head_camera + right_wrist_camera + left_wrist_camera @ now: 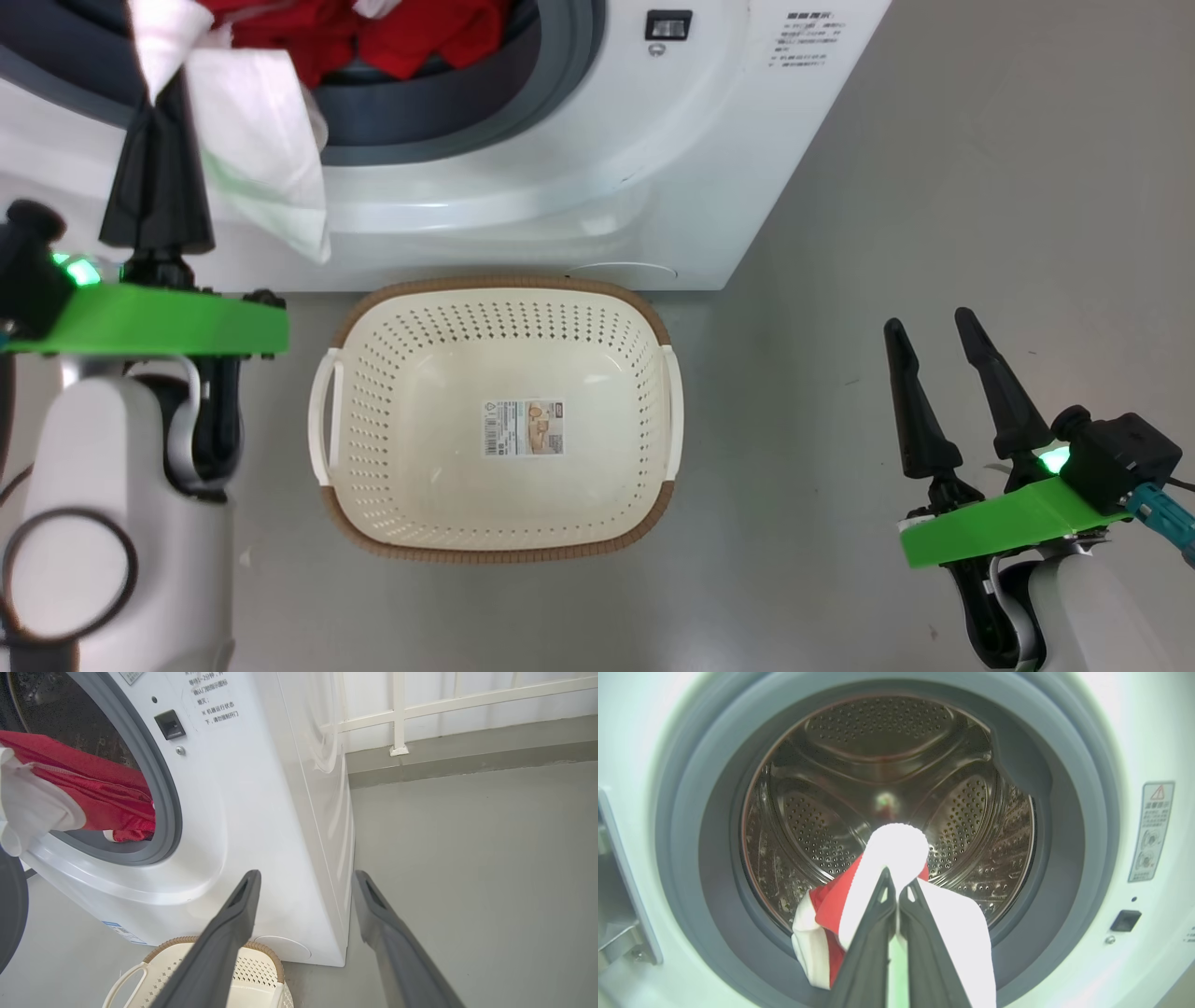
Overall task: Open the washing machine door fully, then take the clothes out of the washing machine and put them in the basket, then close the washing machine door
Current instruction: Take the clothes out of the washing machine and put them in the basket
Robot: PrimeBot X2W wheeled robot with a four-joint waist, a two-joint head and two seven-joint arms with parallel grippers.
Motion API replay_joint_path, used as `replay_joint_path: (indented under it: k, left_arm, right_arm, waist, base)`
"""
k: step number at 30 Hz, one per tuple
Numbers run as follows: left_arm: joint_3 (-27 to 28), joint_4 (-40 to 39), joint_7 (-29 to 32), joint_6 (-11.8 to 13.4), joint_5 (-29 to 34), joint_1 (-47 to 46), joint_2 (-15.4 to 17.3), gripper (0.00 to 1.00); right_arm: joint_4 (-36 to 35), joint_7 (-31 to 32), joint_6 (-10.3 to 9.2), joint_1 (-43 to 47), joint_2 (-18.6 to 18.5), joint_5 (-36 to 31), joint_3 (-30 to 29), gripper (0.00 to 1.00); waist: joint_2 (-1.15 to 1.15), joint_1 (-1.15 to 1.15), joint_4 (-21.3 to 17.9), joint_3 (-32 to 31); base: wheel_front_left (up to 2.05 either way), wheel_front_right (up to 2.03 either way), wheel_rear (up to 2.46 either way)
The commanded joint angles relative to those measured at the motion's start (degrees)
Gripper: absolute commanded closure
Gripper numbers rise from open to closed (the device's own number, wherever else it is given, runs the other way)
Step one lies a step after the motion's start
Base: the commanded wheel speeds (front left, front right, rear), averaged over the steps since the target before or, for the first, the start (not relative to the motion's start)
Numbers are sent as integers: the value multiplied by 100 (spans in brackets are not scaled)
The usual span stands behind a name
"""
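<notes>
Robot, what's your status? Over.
Left gripper shut on clothes at washing machine mouth. Right gripper open, idle. Basket below, not yet loaded. Way looks clear.

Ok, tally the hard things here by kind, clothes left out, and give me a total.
Washer: 1
Basket: 1
Grippers: 2, left gripper and right gripper
Total: 4

The washing machine (579, 140), a white front-loader, stood with its drum mouth uncovered. The clothes (411, 37), red with white panels, lay bunched in that mouth, one white fold spilling over the machine's grey ring. The basket (504, 283), cream with a brown rim, sat upright just before the machine.
</notes>
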Motion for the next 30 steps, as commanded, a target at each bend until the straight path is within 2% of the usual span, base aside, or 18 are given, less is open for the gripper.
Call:
replay_joint_path:
  k: [1,16,21,24,30]
  left_arm:
    - [216,-370,-52,-30,72,166,141,100]
    - [355,-2735,-52,-38,-61,1127,-78,100]
    - [369,-3264,-52,-38,-95,1269,-125,100]
    - [275,-3314,-52,-38,-102,1426,-149,100]
    - [-144,-2649,-52,-38,-125,1687,-168,100]
  right_arm:
    - [-122,-37,28,102,4,-13,117,0]
    - [-133,-37,28,197,4,15,139,0]
    - [-150,-37,28,178,4,21,129,0]
    - [-159,-37,28,166,4,33,124,0]
    - [-166,-37,28,125,4,65,176,0]
  waist:
    - [0,0,24,-35]
    - [0,0,-20,-108]
    - [0,0,-30,-50]
    - [0,0,-33,-25]
    - [0,0,-48,63]
  base:
    - [0,0,0]
    - [0,0,0]
    - [0,0,0]
    - [0,0,0]
    - [0,0,0]
